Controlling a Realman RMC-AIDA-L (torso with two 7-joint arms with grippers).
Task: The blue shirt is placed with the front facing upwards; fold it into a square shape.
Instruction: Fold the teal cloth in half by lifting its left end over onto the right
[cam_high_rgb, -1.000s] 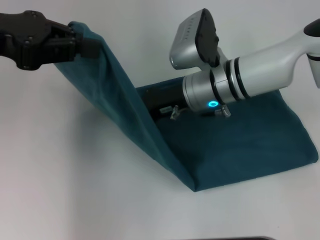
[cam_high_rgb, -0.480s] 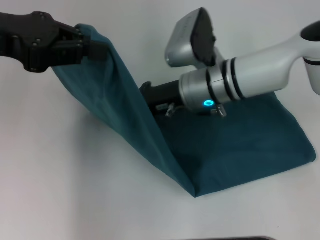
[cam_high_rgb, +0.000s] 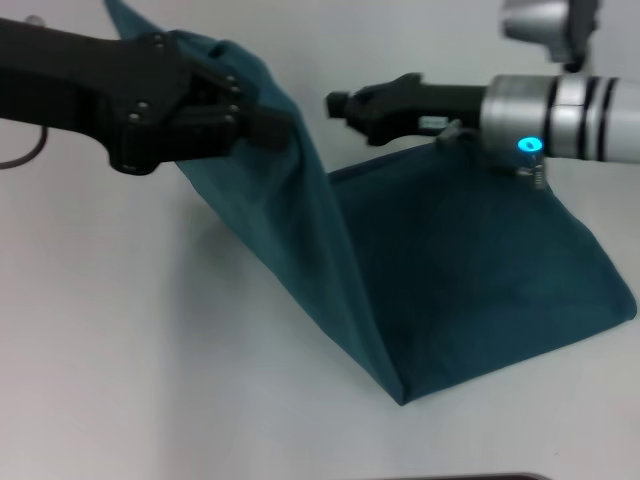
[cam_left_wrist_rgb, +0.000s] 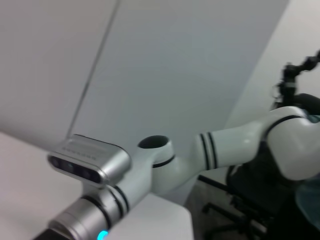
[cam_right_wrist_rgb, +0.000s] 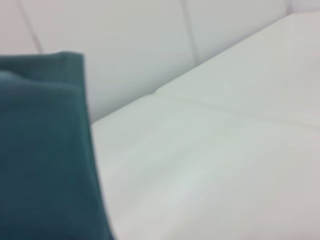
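Head view shows the black left gripper (cam_high_rgb: 262, 122) clamped on a raised edge of the dark teal-blue cotton shirt (cam_high_rgb: 470, 270), lifting that side off the white table (cam_high_rgb: 120, 350) while the rest lies flat at the right. Above its far edge hovers the black right gripper (cam_high_rgb: 340, 103); whether its fingers are apart, I cannot tell.
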